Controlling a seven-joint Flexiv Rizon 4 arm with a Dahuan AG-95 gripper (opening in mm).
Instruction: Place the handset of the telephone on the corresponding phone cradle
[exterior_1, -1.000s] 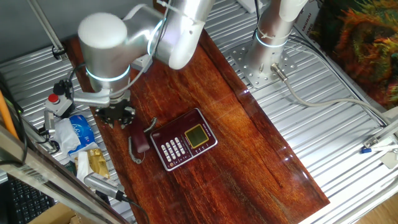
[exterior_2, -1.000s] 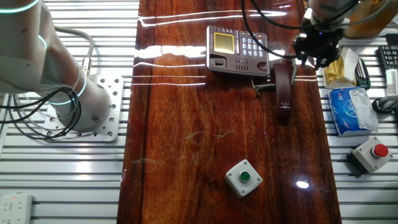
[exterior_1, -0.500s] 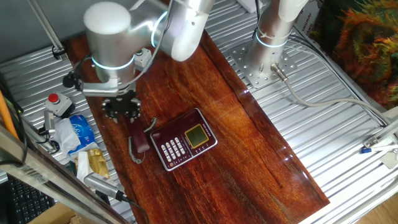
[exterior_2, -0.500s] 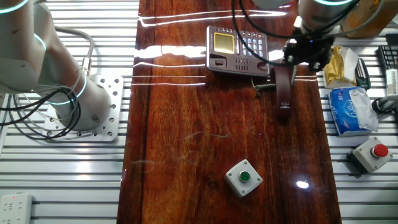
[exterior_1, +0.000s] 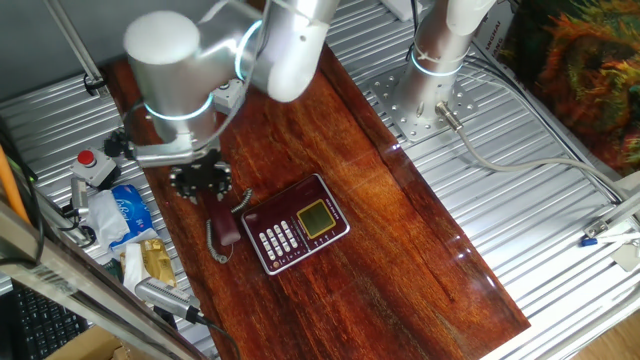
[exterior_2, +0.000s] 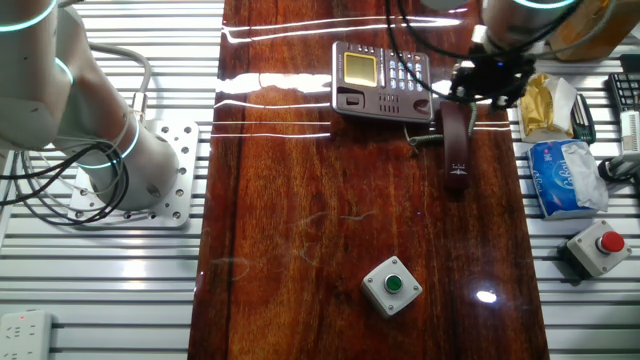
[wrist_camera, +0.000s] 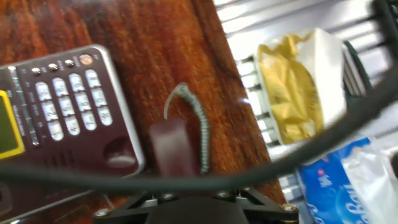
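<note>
The dark maroon handset (exterior_1: 225, 226) lies flat on the wooden table beside the telephone (exterior_1: 296, 224), with its grey curly cord (wrist_camera: 200, 127) next to it. It also shows in the other fixed view (exterior_2: 456, 142) and the hand view (wrist_camera: 171, 146). The telephone (exterior_2: 381, 78) has a white keypad and a yellow-green display. The phone cradle (wrist_camera: 117, 127) is the bare maroon strip beside the keypad, and nothing lies in it. My gripper (exterior_1: 201, 184) hovers just above the handset's far end (exterior_2: 487, 84). Its fingers look spread and hold nothing. The hand view shows only its base.
A yellow packet (wrist_camera: 291, 87) and a blue tissue pack (exterior_2: 563, 176) lie off the table's edge close to my gripper. A red button box (exterior_2: 598, 247) and a green button box (exterior_2: 392, 285) stand further off. A second arm's base (exterior_2: 140, 175) stands across the table.
My gripper has moved a little toward the telephone and now sits over the handset's end. The handset and telephone have not moved.
</note>
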